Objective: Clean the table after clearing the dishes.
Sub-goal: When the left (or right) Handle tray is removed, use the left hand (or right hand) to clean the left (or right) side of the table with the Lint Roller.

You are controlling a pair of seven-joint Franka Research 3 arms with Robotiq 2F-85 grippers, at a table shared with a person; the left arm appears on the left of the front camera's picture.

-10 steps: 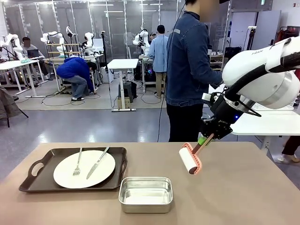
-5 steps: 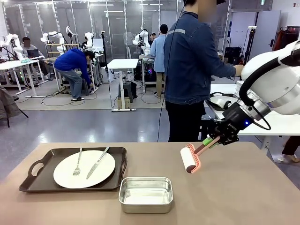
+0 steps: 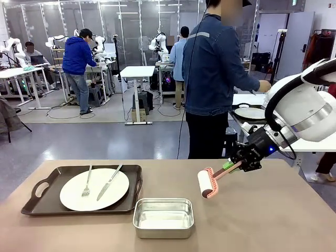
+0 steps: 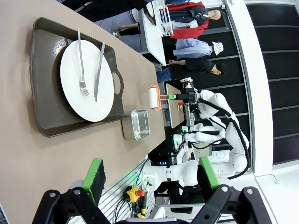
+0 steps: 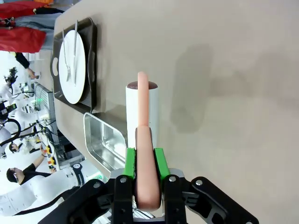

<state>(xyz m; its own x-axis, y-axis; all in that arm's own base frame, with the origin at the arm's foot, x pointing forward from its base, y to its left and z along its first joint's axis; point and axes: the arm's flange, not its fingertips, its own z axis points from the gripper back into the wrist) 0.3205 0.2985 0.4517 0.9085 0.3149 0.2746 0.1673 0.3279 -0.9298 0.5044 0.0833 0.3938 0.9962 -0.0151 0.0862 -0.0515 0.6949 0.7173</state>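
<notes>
Right tool (image 3: 237, 164) is clamping the pink handle of a lint roller (image 3: 206, 184). In the right wrist view its green pads are pressing on both sides of the handle. The roller's white drum is pointing out over the bare middle of the counter (image 3: 273, 220). The drum seems to be hanging just above the top, not rolling on it: in the wrist view its shadow is lying apart from it. Contact I cannot confirm.

Left tool (image 4: 150, 168) is standing with jaws wide apart, gripping nothing, and looking along the counter toward the tray.

Clearing: half done at best, by my reading.
- One dark tray (image 3: 31, 202) is sitting on the counter's left part, carrying a white plate (image 3: 73, 197) with a fork (image 3: 87, 184) and a knife (image 3: 109, 182) lying across it.
- A steel pan (image 3: 163, 231), empty-looking, is sitting just beside the tray's near right corner.
- The person (image 3: 212, 79) at the far side is turning toward a white side table on the right, one hand reaching near what looks like a second plate (image 3: 251, 112). That is probably the other dish, already off the counter.

Cleaning: about to begin or only just beginning. No crumbs or marks are showing on the top. The right half is lying free for the roller. Remaining, as I judge it: the tray and plate going off, then roller passes over the left part as well.
</notes>
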